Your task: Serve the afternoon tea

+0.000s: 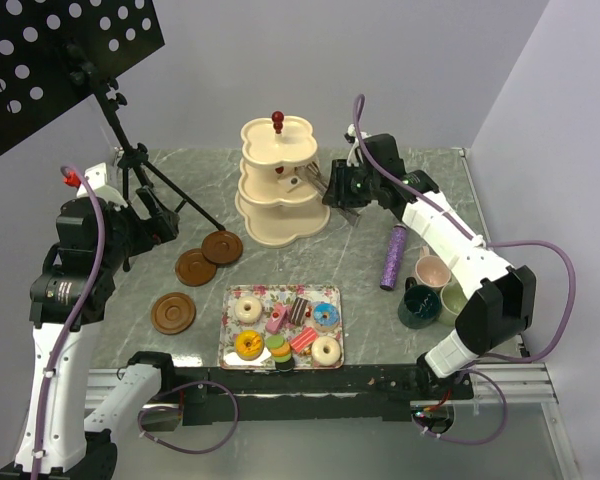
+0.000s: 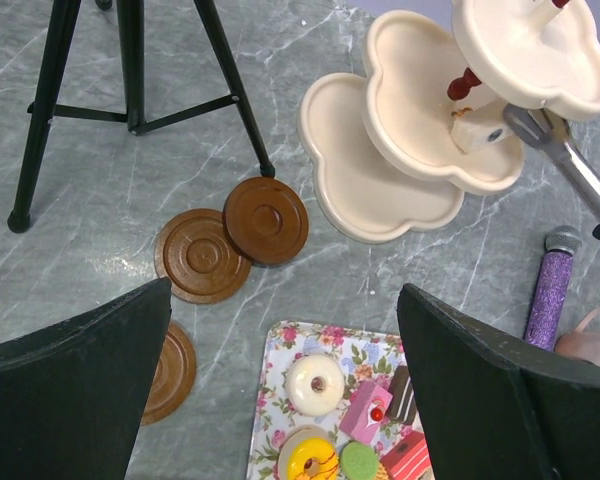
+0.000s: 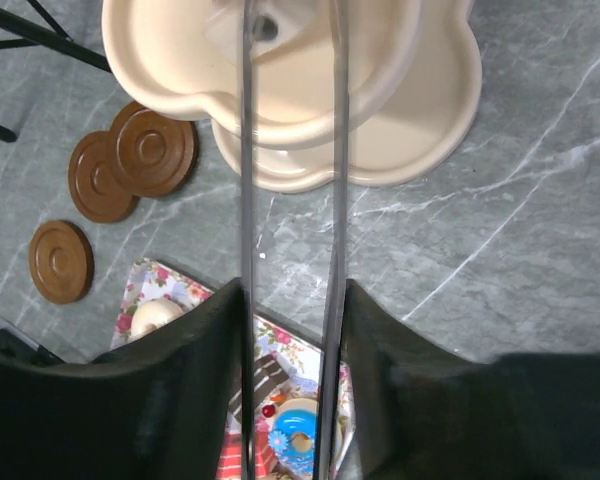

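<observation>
The cream three-tier stand (image 1: 278,215) stands at the back middle. My right gripper (image 1: 342,190) is partly open around metal tongs (image 3: 246,150), whose tips reach over the middle tier by a small white cake piece (image 2: 472,130). Whether the tips still pinch it I cannot tell. Doughnuts, cake slices and macarons (image 1: 285,330) lie on the floral tray (image 1: 230,330). Three brown saucers (image 1: 222,247) (image 1: 195,267) (image 1: 172,312) lie to its left. Pink (image 1: 432,270), dark teal (image 1: 418,305) and pale green (image 1: 454,300) mugs stand at the right. My left gripper (image 1: 158,222) is open and empty, high above the saucers.
A purple glittery microphone (image 1: 393,257) lies between the stand and the mugs. A black music stand (image 1: 60,60) with tripod legs (image 1: 155,185) fills the back left corner. The table's right edge runs just beyond the mugs.
</observation>
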Controlling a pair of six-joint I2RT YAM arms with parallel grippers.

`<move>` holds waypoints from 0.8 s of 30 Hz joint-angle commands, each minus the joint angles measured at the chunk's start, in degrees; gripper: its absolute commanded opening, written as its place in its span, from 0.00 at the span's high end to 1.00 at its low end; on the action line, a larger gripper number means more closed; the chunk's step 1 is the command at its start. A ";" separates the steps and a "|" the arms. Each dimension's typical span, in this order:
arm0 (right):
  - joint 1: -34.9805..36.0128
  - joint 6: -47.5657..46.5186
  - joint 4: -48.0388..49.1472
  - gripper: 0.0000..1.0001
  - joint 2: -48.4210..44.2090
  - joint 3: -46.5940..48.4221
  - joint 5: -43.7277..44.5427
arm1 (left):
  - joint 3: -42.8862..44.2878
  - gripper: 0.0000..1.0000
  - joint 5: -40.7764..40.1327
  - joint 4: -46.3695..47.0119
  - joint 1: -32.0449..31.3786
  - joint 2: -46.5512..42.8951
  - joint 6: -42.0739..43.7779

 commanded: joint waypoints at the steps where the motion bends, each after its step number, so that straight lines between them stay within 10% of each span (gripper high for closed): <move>1: 0.08 -1.41 2.56 0.46 -0.60 3.34 -0.03 | -0.02 0.00 0.42 3.03 -0.04 -0.89 -1.36; 24: 0.25 -5.28 -6.40 0.51 -16.93 -7.54 1.72 | -1.95 0.00 0.07 4.18 -0.04 -0.71 -1.98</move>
